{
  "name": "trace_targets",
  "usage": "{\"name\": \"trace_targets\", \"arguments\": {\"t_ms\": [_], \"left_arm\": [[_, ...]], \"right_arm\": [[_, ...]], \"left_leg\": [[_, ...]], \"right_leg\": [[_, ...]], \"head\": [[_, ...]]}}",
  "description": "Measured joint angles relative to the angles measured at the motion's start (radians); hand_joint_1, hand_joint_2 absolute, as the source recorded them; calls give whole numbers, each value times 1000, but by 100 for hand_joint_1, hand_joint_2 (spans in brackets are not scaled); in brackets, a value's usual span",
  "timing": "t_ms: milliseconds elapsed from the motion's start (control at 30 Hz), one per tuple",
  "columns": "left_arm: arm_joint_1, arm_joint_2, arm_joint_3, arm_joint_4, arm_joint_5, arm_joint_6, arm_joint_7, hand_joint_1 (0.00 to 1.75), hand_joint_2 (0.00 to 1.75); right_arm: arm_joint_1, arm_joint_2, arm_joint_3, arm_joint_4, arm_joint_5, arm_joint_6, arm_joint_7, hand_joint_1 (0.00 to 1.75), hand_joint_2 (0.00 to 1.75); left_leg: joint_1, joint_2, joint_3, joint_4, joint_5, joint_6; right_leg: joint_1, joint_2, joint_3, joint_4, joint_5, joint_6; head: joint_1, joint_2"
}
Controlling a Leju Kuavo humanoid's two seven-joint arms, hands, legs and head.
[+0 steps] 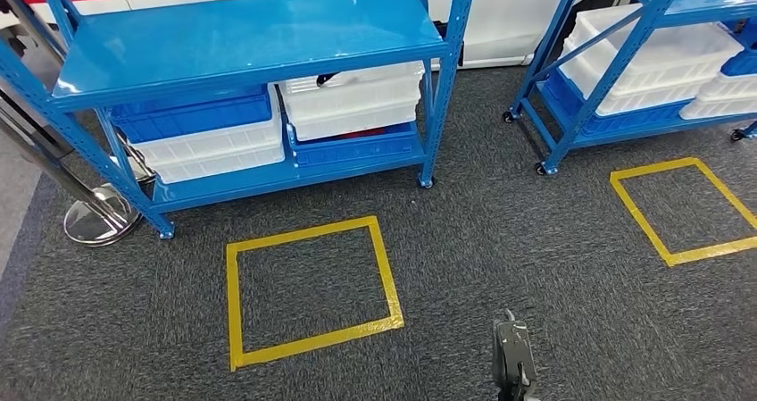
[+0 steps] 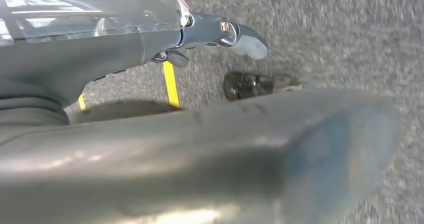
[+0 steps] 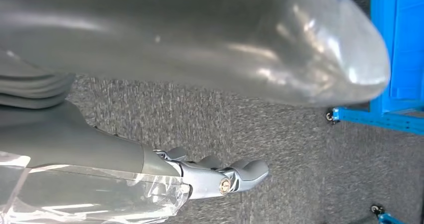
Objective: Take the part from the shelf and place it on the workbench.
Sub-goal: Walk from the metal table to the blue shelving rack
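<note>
Flanking the shelf [image 1: 241, 53], a metal stand [image 1: 98, 218] and yellow floor square [image 1: 308, 289].

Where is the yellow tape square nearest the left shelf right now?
In the head view, the yellow tape square lies on the grey carpet just in front of the left blue shelf, below its stacked bins.

The shelf [image 1: 241, 39] is blue painted metal with perforated uprights, standing upright on its feet. Its upper deck is glossy and bare. On the lower deck, the left end holds a blue bin [image 1: 192, 115] stacked on a white bin [image 1: 210, 149]. The right end holds a white bin [image 1: 353, 102] stacked on a blue one [image 1: 357, 145]. A small dark thing [image 1: 326, 79] peeks over the back left rim of that upper white bin; whether it is the part cannot be told.
</note>
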Motion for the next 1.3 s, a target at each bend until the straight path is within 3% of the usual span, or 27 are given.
{"name": "trace_targets", "arguments": {"t_ms": [33,67,100,133,200,267,400,600,733,867,933,1000,1033,1067,1100,1200,1233,1300], "left_arm": [[0,-1,2,0,0,0,1,0,0],[1,-2,4,0,1,0,2,0,0],[2,-2,6,0,2,0,3,0,0],[3,-3,8,0,2,1,3,0,0],[2,-4,12,0,2,1,3,0,0],[2,-4,13,0,2,2,3,0,0],[2,-4,15,0,2,2,3,0,0],[1,-4,15,0,-3,2,3,0,0],[2,-3,15,0,-5,2,4,0,0],[2,-4,15,0,-12,4,4,0,0],[1,-4,15,0,-18,5,4,0,0],[3,-4,15,0,-22,6,6,0,0],[4,-4,15,0,-23,6,7,0,0],[5,-4,15,0,-24,5,8,0,0],[6,-4,15,0,-25,4,9,0,0],[4,-4,15,0,-32,2,12,0,0],[3,-4,15,0,-34,2,12,0,0],[2,-4,15,0,-36,1,13,0,0]], "right_arm": [[1,0,0,1,0,0,0,0,0],[3,-1,0,3,0,0,0,0,0],[3,-2,0,6,0,0,0,0,0],[3,-4,0,9,0,0,0,0,0],[1,-6,0,16,-1,-1,-4,0,0],[-3,-7,0,25,-2,3,-16,0,0],[-5,-7,2,39,-3,14,-31,0,0],[-6,-7,3,47,-14,54,-39,0,0],[-5,-9,24,48,34,50,-41,0,0],[-6,-11,51,49,71,46,-41,0,0],[-7,-13,58,50,82,45,-42,0,0],[-5,-15,62,51,88,45,-42,0,0],[-2,-16,63,52,91,46,-42,0,0],[1,-16,64,52,93,47,-41,0,0],[3,-17,65,53,94,48,-41,0,0],[5,-19,66,53,96,51,-40,0,0],[5,-19,66,54,96,51,-39,0,0],[7,-19,66,55,96,53,-36,0,0]], "left_leg": [[0,0,4,-1,-4,0],[0,1,8,0,-8,0],[0,0,14,0,-12,-2],[1,0,20,1,-16,-4],[1,0,30,5,-25,-12],[-2,-1,33,9,-31,-22],[-4,-1,35,7,-35,-13],[-1,-1,42,-2,-29,-26],[-1,-1,41,4,-35,-25],[3,-2,52,-19,-29,-18],[11,-4,70,-46,-17,-15],[12,-9,72,-51,-14,-14],[13,-14,72,-51,-15,-14],[14,-21,71,-49,-16,-16],[17,-29,71,-45,-18,-20],[26,-56,65,-21,-30,-41],[25,-62,61,-14,-33,-50],[24,-71,55,-8,-35,-64]], "right_leg": [[-2,0,-46,65,-14,5],[-4,-1,-83,105,-11,8],[-6,-1,-103,109,14,11],[-8,-3,-103,75,56,13],[-10,-9,-68,-52,145,12],[-8,-10,-43,-131,181,0],[-3,-6,-41,-142,183,-16],[2,-6,-40,-141,180,-27],[-1,-6,-39,-141,180,-27],[0,-10,-29,-148,178,-18],[1,-10,-45,-103,143,-10],[-4,-10,-101,13,82,-2],[-8,-10,-129,67,63,3],[-12,-10,-144,94,62,8],[-17,-10,-141,83,81,13],[-28,15,-57,-90,169,25],[-29,24,-40,-126,180,21],[-23,28,-38,-137,178,3]], "head": [[0,0],[0,0],[0,0],[0,0],[0,0],[0,0],[0,0],[0,0],[0,0],[0,0],[0,0],[0,0],[0,0],[0,0],[0,0],[0,0],[0,0],[0,0]]}}
